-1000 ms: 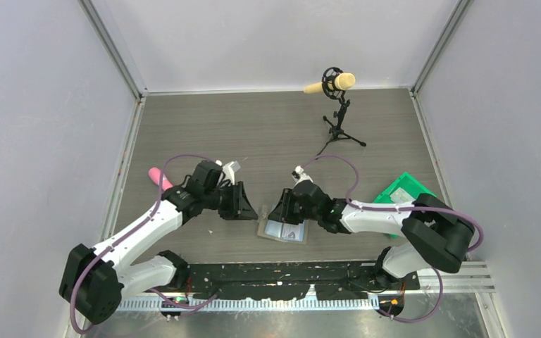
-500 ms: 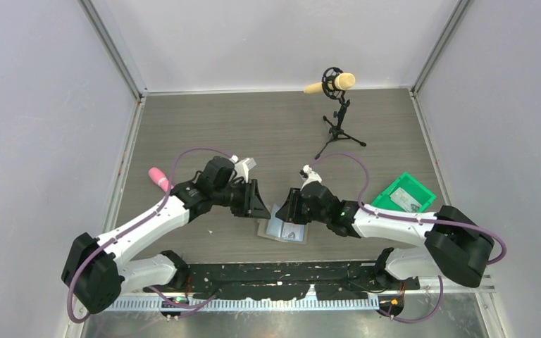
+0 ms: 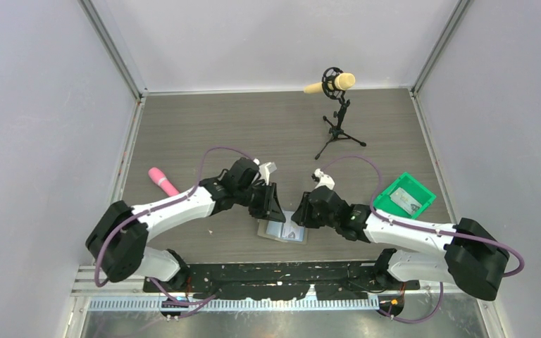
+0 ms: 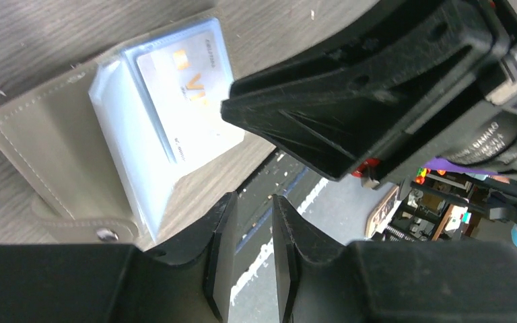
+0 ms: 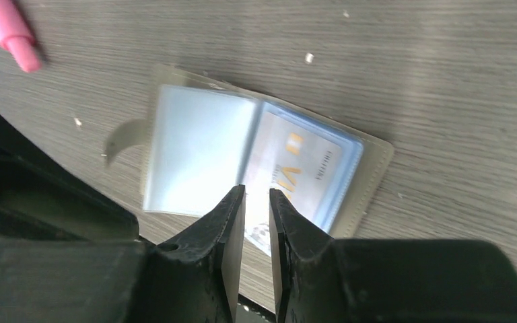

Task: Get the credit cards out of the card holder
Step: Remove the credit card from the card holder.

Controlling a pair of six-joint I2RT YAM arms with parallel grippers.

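Note:
The card holder (image 3: 282, 232) lies open on the table near the front edge, grey-olive outside with light blue clear pockets. In the right wrist view the holder (image 5: 175, 155) shows a pale credit card (image 5: 296, 168) with orange letters in its right pocket. The same card (image 4: 188, 94) shows in the left wrist view. My left gripper (image 3: 271, 204) hovers over the holder's middle, its jaws (image 4: 252, 202) a narrow gap apart and empty. My right gripper (image 3: 303, 215) hovers at the holder's right side, its jaws (image 5: 257, 195) a narrow gap apart and empty, over the fold.
A green bin (image 3: 423, 189) stands at the right with a pale card (image 3: 403, 201) in it. A pink marker (image 3: 163, 181) lies at the left. A microphone on a tripod (image 3: 338, 105) stands at the back. The two grippers sit close together.
My left gripper has moved right, over the holder's middle. My right gripper has shifted a little to the right over the holder. The holder has not moved.

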